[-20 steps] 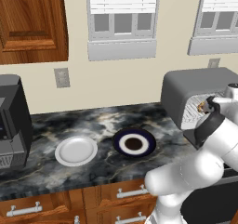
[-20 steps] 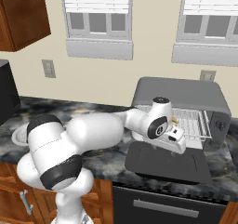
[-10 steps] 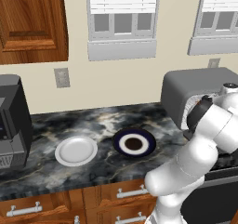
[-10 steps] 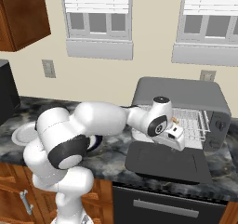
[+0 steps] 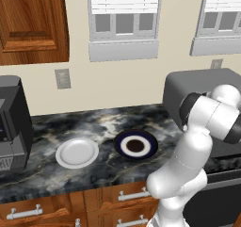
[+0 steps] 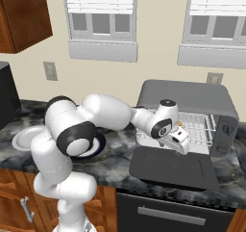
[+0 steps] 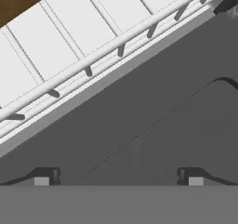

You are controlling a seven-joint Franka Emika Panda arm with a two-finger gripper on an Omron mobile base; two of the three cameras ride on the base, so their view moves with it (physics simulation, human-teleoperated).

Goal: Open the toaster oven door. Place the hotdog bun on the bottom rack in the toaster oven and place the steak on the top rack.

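The hand (image 6: 178, 140) hangs empty, fingers apart, at centre right above the lowered door (image 6: 169, 167). The steak (image 5: 135, 145) waits on its plate, centre frame; swinging out carelessly could clip the oven (image 6: 187, 96).

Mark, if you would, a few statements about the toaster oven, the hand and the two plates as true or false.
1. The toaster oven door is shut. False: it lies folded down flat in front of the toaster oven.
2. The hand is open and holds nothing. True.
3. The white plate is bare. True.
4. The blue-rimmed plate sits farther from the toaster oven than the white plate. False: it lies between the white plate and the oven.
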